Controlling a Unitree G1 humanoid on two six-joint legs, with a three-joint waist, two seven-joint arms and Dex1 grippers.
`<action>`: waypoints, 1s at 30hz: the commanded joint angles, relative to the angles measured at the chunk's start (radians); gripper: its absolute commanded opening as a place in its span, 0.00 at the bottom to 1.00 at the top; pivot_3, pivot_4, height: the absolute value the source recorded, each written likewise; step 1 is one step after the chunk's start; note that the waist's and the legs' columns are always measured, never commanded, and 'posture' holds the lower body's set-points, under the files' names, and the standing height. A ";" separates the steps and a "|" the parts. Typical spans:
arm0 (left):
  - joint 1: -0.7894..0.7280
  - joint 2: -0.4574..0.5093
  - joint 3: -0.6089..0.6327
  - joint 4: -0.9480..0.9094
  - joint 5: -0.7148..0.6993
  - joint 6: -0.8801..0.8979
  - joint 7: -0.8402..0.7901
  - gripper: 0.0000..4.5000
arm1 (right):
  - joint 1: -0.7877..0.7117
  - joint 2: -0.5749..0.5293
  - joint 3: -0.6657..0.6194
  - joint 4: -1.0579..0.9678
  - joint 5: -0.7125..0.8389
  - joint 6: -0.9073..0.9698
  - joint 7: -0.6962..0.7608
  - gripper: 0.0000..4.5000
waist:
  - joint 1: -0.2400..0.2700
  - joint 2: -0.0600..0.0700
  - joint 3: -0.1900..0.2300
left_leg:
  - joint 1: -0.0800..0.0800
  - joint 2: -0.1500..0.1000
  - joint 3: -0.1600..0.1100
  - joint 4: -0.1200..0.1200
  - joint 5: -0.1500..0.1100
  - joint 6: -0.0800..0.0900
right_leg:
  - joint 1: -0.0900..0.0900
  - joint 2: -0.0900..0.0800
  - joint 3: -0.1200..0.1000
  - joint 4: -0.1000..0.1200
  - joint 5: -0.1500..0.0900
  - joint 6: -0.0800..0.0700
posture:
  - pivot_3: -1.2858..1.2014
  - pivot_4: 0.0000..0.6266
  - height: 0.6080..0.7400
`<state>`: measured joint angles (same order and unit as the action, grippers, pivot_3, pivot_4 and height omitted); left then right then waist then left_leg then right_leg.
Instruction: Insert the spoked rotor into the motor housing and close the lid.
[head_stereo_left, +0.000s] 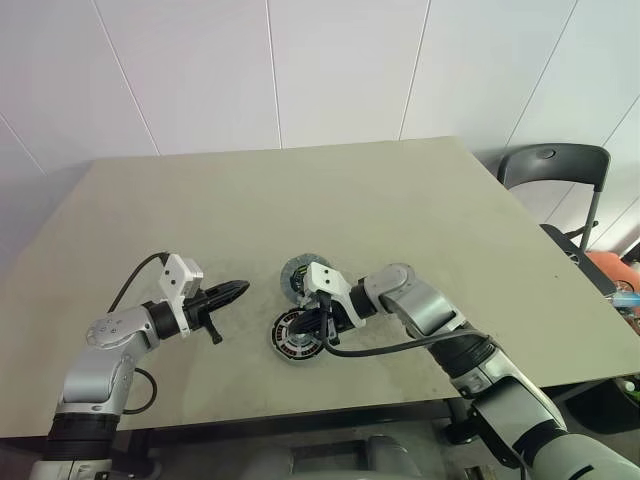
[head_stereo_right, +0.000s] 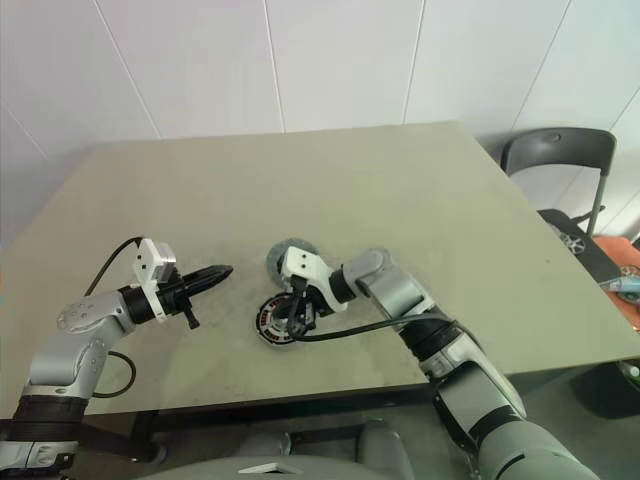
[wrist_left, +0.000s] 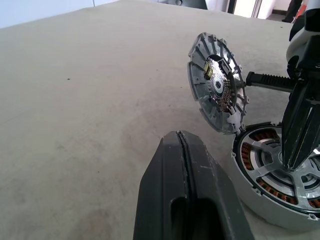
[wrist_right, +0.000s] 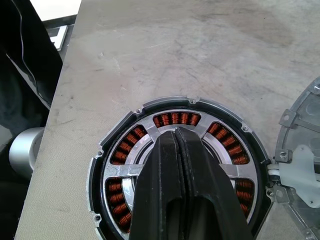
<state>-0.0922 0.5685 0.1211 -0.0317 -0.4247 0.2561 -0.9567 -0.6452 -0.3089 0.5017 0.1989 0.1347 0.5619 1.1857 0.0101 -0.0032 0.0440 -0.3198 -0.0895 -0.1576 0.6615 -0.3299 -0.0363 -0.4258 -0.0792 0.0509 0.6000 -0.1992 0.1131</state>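
White panelled walls back a beige surface (head_stereo_left: 400, 220). Near centre, the spoked rotor (wrist_right: 145, 165) sits inside the motor housing (head_stereo_left: 297, 334); the right pincer (head_stereo_left: 318, 336) presses there, shut and empty, likely seating it. The hinged lid (wrist_left: 217, 90) stands open. The left pincer (head_stereo_left: 240, 288) waits shut.

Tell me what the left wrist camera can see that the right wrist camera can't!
Left wrist view: the lid standing open, tilted up on its edge, its inner face with ribs showing, hinged at the motor housing's rim. The shut left pincer rises in front, and the right pincer comes down onto the housing.

Right wrist view: much of the ring of copper windings from above, with the spoked rotor seated inside, and the table's edge.

Both share the housing, the lid, the right pincer shut, and the table.
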 joint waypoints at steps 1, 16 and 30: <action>-0.019 0.004 0.015 -0.015 -0.020 -0.010 -0.007 0.00 | -0.024 0.029 -0.091 -0.044 0.089 0.049 -0.001 0.01 | 0.000 0.000 0.000 | 0.000 0.000 0.000 0.000 0.000 0.000 | 0.000 0.000 0.000 0.000 0.000 0.000 | 0.52 0.00 1.00; 0.021 0.060 0.046 -0.029 -0.060 -0.022 -0.088 0.00 | -0.074 -0.172 -0.051 -0.062 0.016 0.001 0.069 0.01 | -0.001 0.000 0.000 | -0.001 0.000 0.001 0.000 0.000 0.000 | -0.001 0.000 0.000 -0.001 0.000 0.000 | 0.52 0.00 1.00; 0.009 0.041 0.027 -0.010 -0.032 -0.027 -0.055 0.00 | -0.129 -0.207 0.028 -0.236 -0.042 -0.017 0.131 0.73 | 0.001 0.000 0.000 | -0.001 0.000 0.000 0.000 0.000 0.000 | -0.001 0.000 0.000 -0.001 0.000 0.000 | 0.52 0.00 1.00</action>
<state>-0.0657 0.6067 0.1394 -0.0351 -0.4598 0.2481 -1.0180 -0.7464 -0.5058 0.5199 0.0084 0.0978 0.5562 1.2945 0.0109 -0.0028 0.0444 -0.3209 -0.0891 -0.1573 0.6611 -0.3301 -0.0361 -0.4265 -0.0794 0.0509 0.5990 -0.1993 0.1133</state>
